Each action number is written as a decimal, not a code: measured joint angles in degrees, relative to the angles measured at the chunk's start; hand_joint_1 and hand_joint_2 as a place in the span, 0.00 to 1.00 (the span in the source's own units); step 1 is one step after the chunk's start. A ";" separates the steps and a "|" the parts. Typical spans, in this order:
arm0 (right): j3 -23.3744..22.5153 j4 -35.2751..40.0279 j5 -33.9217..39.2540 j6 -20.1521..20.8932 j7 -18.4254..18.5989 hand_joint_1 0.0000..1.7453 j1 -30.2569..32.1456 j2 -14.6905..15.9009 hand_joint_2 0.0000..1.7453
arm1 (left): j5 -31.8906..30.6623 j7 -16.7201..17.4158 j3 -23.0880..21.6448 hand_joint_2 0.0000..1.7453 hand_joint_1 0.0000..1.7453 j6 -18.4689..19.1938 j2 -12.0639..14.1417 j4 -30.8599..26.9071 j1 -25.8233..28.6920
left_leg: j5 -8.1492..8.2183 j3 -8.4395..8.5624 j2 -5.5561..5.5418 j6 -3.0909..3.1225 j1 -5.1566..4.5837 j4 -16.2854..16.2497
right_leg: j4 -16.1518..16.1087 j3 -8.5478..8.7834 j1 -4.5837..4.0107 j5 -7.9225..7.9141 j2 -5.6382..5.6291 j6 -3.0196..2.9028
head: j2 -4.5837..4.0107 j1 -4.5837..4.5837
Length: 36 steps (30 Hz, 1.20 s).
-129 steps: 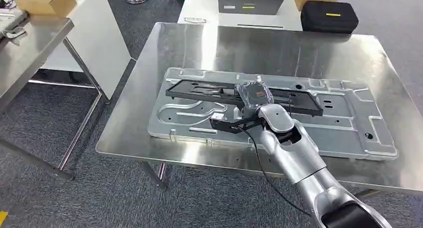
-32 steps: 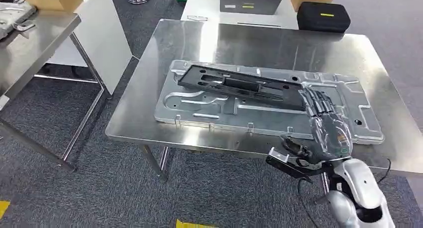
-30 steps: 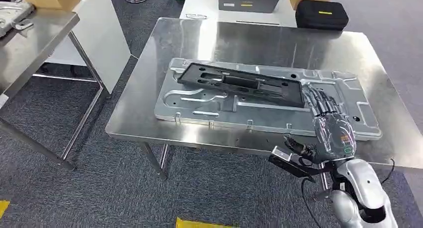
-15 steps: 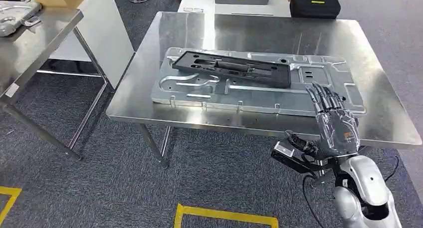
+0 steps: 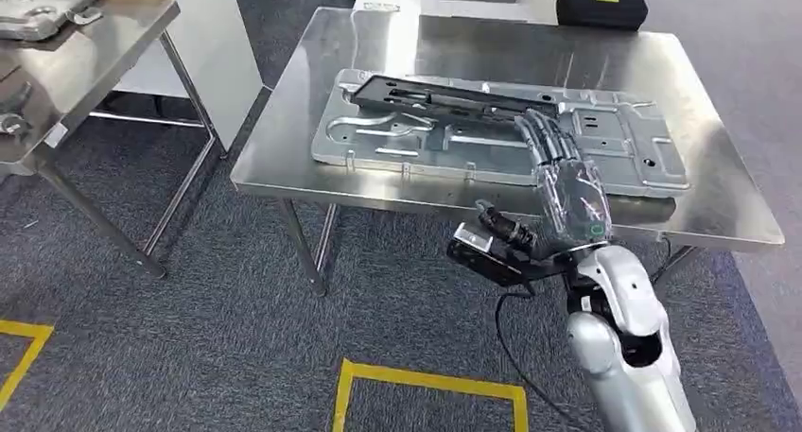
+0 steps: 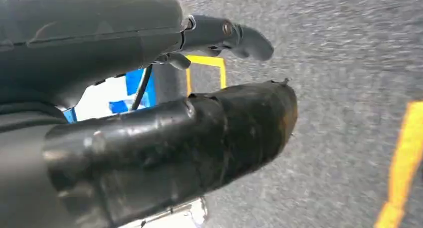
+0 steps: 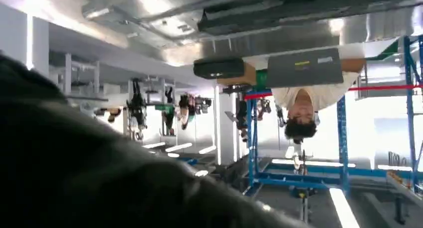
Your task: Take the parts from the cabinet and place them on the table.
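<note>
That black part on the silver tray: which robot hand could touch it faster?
The right hand, probably. It is raised and open with its fingertips already close to the black part on the silver tray; the left hand hangs over the floor.

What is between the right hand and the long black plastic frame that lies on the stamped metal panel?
Nothing visible. In the head view the right hand, holding nothing with its fingers apart, is raised in front of the steel table's near edge. The long black plastic frame lies just beyond its fingertips on the stamped silver metal panel.
</note>
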State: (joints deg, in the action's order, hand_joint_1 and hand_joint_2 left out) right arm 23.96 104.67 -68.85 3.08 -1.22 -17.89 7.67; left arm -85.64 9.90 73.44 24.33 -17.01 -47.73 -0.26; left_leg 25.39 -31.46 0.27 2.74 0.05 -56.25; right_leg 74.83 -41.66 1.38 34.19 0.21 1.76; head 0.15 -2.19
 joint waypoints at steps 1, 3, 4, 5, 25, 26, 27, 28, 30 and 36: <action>0.26 -0.28 0.00 0.02 0.02 0.00 0.20 -0.15 0.00 | 0.00 -0.11 0.00 0.00 0.00 0.00 -0.02 -0.13 0.02 | -0.49 -1.05 -0.01 -0.12 -0.02 -0.35 | 0.85 0.60 0.00 -1.21 0.01 0.04 | 0.00 0.00; 1.14 -0.94 -0.15 0.02 0.00 0.00 0.05 -1.25 0.00 | 0.00 0.02 0.04 0.00 0.00 -0.44 0.15 -0.13 0.01 | -1.21 -3.07 -0.02 -0.43 -0.02 -1.33 | -3.71 5.05 0.01 -5.07 0.03 -0.17 | 0.00 0.00; 1.75 -1.60 -0.61 -0.02 0.02 0.00 -0.47 -2.15 0.00 | 0.00 0.33 0.09 0.00 0.00 -1.12 0.53 0.00 -0.08 | -1.51 -3.98 0.00 -0.67 0.00 -1.93 | -8.41 8.57 -0.01 -6.10 0.02 -0.43 | 0.00 0.04; 2.41 -2.58 -1.16 -0.18 0.20 0.00 -1.34 -3.51 0.00 | 0.00 0.66 0.11 0.00 0.00 -2.02 1.36 0.70 -0.32 | -1.76 -4.62 0.08 -1.04 0.00 -2.53 | -13.20 11.54 -0.11 -4.04 0.03 -0.91 | 0.00 0.00; 3.74 -5.99 2.20 -3.52 -1.22 0.00 -0.76 -3.68 0.00 | -0.02 -0.35 -0.02 0.00 0.00 1.18 2.18 2.17 1.58 | 4.19 3.50 -0.63 -1.88 0.55 -0.89 | -15.65 3.45 -0.39 -13.37 0.96 -0.26 | 0.00 0.06; 2.82 -5.44 2.34 -3.45 -1.62 0.00 0.04 -2.72 0.00 | -0.02 -0.35 -0.04 0.00 0.00 1.38 1.18 1.23 1.62 | 3.47 2.94 -0.18 -1.30 0.65 -0.74 | -14.87 2.97 -0.06 -11.82 0.38 0.02 | 0.00 0.00; 2.04 -5.05 2.38 -3.21 -1.90 0.00 0.61 -2.10 0.00 | -0.02 -0.33 -0.04 0.00 0.00 1.42 0.53 0.31 1.63 | 2.88 2.16 0.06 -0.54 0.54 -0.75 | -12.73 1.99 -0.08 -8.30 0.29 0.10 | 0.00 0.07; 1.35 -4.87 2.43 -2.82 -1.90 0.00 0.94 -1.68 0.00 | -0.02 -0.28 -0.02 0.00 0.00 1.51 0.17 -0.38 1.67 | 2.30 1.42 0.24 -0.06 0.47 -0.76 | -9.23 1.02 -0.07 -4.56 0.27 0.16 | 0.00 0.07; 0.37 -4.87 2.56 -2.01 -1.88 0.00 1.22 -1.36 0.00 | -0.02 -0.11 -0.02 0.00 0.00 1.51 -0.52 -1.31 1.64 | 0.89 -0.38 0.39 0.23 0.18 -0.81 | -0.46 -0.82 -0.11 1.20 0.00 0.40 | 0.00 0.07; -2.36 -4.90 3.30 -0.22 -1.18 0.00 1.93 -1.09 0.00 | -0.02 0.28 0.00 0.00 0.00 1.57 -1.71 -3.06 1.29 | -2.24 -5.45 0.28 -0.53 -0.47 -2.51 | -13.65 13.35 -0.60 -3.79 0.06 -0.75 | 0.00 0.06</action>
State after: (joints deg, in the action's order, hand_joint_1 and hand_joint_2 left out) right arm 21.60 99.78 -65.55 2.86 -2.41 -15.96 6.58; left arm -85.66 10.19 73.44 25.90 -18.71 -50.79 1.03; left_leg 23.14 -36.91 0.56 2.21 -0.42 -58.76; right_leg 61.19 -28.31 0.78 30.41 0.27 1.02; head 0.15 -2.12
